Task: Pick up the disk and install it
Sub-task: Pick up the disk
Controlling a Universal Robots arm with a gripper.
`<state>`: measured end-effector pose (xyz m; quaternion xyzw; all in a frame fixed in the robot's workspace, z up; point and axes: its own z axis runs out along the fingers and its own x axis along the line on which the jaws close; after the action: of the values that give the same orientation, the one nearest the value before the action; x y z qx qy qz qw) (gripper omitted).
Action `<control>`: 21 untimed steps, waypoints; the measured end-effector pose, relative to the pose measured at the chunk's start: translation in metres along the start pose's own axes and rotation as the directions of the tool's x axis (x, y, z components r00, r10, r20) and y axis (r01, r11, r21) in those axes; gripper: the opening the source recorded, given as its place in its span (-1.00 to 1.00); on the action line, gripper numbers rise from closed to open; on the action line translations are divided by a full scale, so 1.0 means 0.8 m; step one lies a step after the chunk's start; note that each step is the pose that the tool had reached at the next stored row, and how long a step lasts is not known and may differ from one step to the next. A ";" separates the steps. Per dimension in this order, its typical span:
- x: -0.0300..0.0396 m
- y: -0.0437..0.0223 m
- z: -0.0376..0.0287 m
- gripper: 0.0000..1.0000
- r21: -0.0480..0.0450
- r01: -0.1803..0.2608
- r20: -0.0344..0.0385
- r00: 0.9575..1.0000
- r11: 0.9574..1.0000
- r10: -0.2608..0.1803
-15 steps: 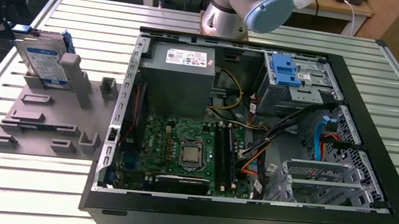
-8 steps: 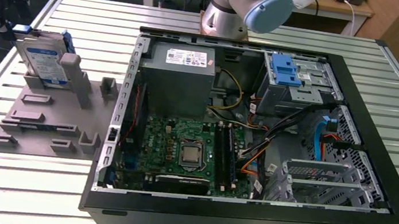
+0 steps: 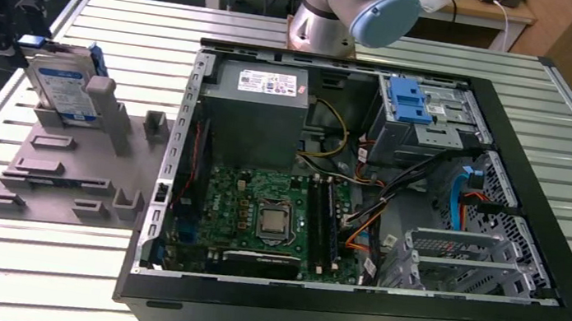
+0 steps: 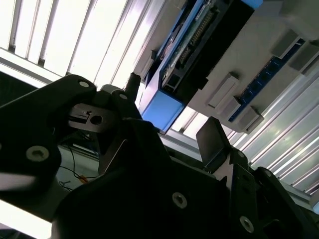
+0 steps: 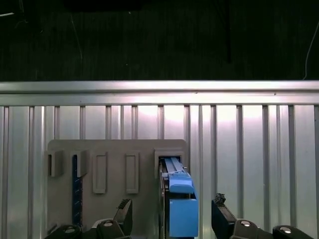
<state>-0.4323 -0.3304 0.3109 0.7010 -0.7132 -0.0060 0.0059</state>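
The disk (image 3: 61, 87) stands on edge in a slot of the grey holder (image 3: 62, 181), at the exterior view's left; it is silver with a blue-and-white label and a blue frame. My gripper (image 3: 18, 30) hangs dark at the disk's upper far end. In the first wrist view the disk (image 5: 180, 206) shows edge-on, and the gripper (image 5: 172, 213) is open with one black finger on each side of the blue frame, a gap on both sides. In the second wrist view the disk's blue end (image 4: 162, 107) lies between the same fingertips (image 4: 212, 137).
An open black computer case (image 3: 541, 244) fills the middle and right of the slatted metal table (image 3: 18, 258). Inside are a grey box with a white sticker (image 3: 261, 99), a cage with a blue latch (image 3: 415, 103), a green board (image 3: 268, 216) and a silver cage (image 3: 461, 258).
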 end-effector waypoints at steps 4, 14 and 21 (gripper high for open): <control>0.0000 0.0002 0.0026 0.29 0.000 0.000 0.000 1.000 1.000 0.000; 0.0000 0.0013 0.0059 0.11 0.001 0.000 0.000 1.000 1.000 0.000; 0.0000 0.0024 0.0118 -0.05 0.000 0.000 0.000 1.000 1.000 0.000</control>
<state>-0.4344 -0.3304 0.3015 0.7010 -0.7131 -0.0058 0.0057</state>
